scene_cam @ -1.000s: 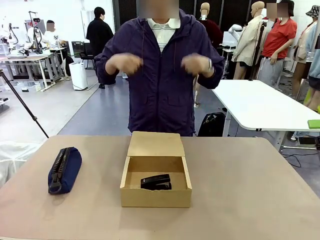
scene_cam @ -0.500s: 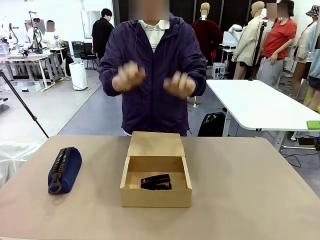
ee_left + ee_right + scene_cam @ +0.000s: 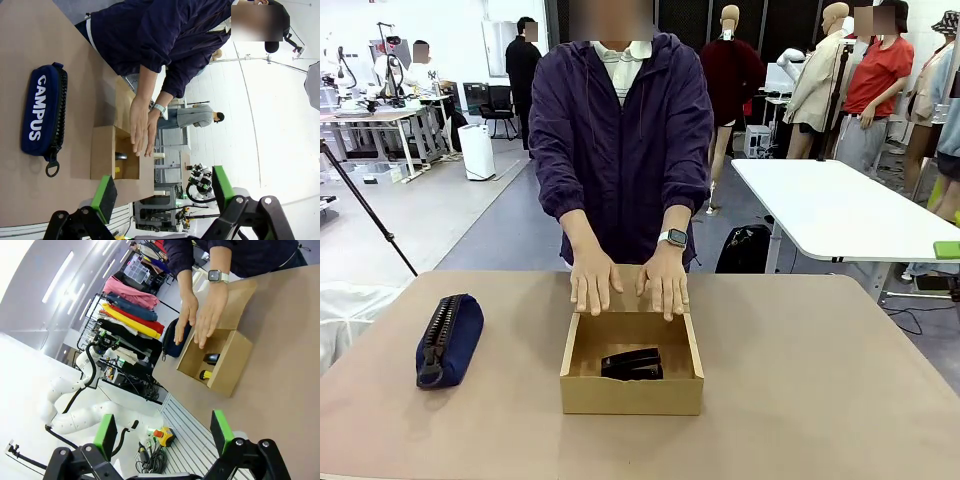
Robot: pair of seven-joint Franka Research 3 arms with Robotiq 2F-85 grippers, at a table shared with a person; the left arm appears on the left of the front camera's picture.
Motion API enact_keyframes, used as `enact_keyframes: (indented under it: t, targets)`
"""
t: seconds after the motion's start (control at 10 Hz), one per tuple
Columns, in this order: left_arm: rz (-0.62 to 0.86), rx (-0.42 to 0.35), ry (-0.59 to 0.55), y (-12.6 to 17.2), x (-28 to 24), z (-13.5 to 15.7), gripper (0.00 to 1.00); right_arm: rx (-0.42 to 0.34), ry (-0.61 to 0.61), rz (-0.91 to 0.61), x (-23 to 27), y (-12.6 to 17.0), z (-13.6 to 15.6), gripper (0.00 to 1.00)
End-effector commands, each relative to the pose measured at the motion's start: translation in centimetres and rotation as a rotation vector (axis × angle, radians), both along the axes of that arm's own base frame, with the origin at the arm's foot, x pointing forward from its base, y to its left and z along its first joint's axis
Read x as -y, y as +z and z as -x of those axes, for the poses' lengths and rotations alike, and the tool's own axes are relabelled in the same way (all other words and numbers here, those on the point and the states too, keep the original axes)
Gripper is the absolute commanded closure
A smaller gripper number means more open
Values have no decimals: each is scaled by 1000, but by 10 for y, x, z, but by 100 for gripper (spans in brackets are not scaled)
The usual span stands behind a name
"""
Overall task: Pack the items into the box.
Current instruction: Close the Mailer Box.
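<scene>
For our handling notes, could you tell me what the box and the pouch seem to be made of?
The box: plain brown cardboard, matte, judging by its flat, sharply creased walls. The pouch: probably navy fabric, soft and rounded, with a chunky black zip, possibly plastic.

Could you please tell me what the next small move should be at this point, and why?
Probably the left gripper and right gripper move in over the table, while the person keeps still and the flap lid stays open. The stapler and the utility knife already lie inside, and the person's hands hover above the open box.
</scene>
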State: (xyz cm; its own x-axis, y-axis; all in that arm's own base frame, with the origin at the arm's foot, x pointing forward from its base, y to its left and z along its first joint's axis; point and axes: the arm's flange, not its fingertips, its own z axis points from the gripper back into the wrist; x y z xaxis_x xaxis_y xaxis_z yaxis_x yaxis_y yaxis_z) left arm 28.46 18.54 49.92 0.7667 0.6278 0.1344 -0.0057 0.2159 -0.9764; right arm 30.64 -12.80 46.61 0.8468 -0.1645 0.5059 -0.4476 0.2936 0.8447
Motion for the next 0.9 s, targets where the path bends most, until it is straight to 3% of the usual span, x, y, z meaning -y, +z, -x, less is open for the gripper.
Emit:
enact_keyframes:
  t: [0.0,0.3,0.4,0.5,0.7,0.8]
  targets:
    - [15,11,1,2,1,0,0,33,0,-17,0,2,-2,0]
    - [0,0,0,0,0,0,0,0,0,0,0,0,0,0]
    - [-66,-22,-105,7,25,-27,0,-1,16,30,-26,1,-16,0]
    - [-145,-96,-166,9,59,-64,0,-43,44,112,-63,-5,-38,0]
    - [-245,-175,-303,-6,136,-128,0,-101,37,228,-140,-34,-74,0]
    - [-312,-189,-264,-22,173,-148,0,-120,9,224,-172,-51,-86,0]
